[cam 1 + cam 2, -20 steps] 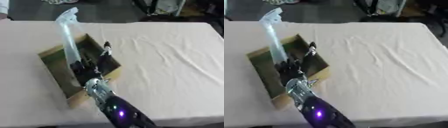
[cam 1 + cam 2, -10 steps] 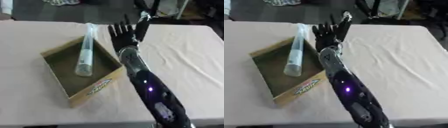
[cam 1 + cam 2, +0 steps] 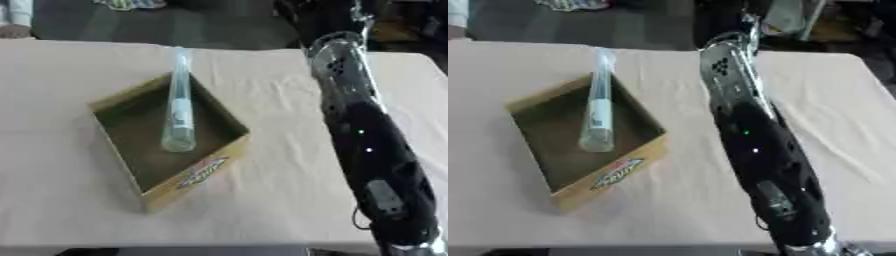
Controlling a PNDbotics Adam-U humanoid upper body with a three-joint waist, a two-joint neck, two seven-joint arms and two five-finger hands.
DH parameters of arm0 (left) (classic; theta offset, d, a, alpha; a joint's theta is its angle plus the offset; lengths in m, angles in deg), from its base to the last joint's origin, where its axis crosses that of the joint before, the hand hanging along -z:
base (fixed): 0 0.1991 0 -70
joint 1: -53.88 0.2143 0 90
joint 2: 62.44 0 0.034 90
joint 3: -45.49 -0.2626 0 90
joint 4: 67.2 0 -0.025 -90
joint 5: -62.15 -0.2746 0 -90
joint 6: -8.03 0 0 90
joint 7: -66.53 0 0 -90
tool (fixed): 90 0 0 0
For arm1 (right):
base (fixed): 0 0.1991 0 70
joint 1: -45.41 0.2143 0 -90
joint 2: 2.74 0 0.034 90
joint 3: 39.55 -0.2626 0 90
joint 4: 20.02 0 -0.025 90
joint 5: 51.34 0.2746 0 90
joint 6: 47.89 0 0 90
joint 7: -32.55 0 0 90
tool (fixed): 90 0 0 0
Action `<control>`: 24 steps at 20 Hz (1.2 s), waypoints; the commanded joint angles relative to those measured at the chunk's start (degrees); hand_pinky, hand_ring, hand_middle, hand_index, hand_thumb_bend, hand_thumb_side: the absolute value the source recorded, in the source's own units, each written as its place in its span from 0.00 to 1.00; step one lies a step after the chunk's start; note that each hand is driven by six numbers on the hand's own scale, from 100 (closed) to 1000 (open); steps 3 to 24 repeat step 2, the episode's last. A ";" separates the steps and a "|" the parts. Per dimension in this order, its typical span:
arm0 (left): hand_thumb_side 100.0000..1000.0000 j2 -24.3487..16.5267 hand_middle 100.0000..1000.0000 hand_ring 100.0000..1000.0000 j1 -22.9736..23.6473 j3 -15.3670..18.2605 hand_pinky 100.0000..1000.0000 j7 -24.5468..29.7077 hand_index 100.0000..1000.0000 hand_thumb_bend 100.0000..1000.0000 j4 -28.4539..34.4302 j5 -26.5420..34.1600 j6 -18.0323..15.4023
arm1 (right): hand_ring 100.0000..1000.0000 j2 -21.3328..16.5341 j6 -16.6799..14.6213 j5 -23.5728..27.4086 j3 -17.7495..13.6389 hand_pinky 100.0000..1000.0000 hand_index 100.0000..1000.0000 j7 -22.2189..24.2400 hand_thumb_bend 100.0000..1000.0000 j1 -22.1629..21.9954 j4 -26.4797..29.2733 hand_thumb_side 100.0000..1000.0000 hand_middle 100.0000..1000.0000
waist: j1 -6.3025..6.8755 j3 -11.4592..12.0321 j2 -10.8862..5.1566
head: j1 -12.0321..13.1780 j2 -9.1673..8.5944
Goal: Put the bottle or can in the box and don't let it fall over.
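Observation:
A clear slim bottle [image 3: 178,107] with a white label rests in the open cardboard box [image 3: 203,172]. Its base is down on the box floor and its neck leans back over the far rim, so it is tilted, not upright. Nothing holds it. My right arm [image 3: 363,135] runs from the lower right corner up to the top edge, right of the box and apart from it. The right hand [image 3: 325,17] is lost against the dark background at the top. My left hand shows in neither view.
The box sits askew at centre left on a table with a beige cloth [image 3: 280,205], a logo on its near side wall. Dark floor and clutter lie past the far table edge [image 3: 667,50].
My right hand has let go of the bottle and the arm has swung up and to the right, away from the box. The bottle stays leaning in the box.

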 commanded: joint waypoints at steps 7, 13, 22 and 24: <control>0.71 -1.82 0.59 0.66 -0.07 0.80 0.57 -0.37 0.76 0.00 1.45 -0.41 -0.03 | 0.31 -7.04 3.32 -4.16 -5.79 0.37 0.86 1.19 0.00 -0.79 2.41 0.56 0.30 | 0.35 -0.63 -0.66 | 1.54 0.31; 0.71 -1.82 0.59 0.66 -0.07 0.80 0.57 -0.37 0.76 0.00 1.45 -0.41 -0.03 | 0.31 -7.04 3.32 -4.16 -5.79 0.37 0.86 1.19 0.00 -0.79 2.41 0.56 0.30 | 0.35 -0.63 -0.66 | 1.54 0.31; 0.71 -1.82 0.59 0.66 -0.07 0.80 0.57 -0.37 0.76 0.00 1.45 -0.41 -0.03 | 0.31 -7.04 3.32 -4.16 -5.79 0.37 0.86 1.19 0.00 -0.79 2.41 0.56 0.30 | 0.35 -0.63 -0.66 | 1.54 0.31; 0.71 -1.82 0.59 0.66 -0.07 0.80 0.57 -0.37 0.76 0.00 1.45 -0.41 -0.03 | 0.31 -7.04 3.32 -4.16 -5.79 0.37 0.86 1.19 0.00 -0.79 2.41 0.56 0.30 | 0.35 -0.63 -0.66 | 1.54 0.31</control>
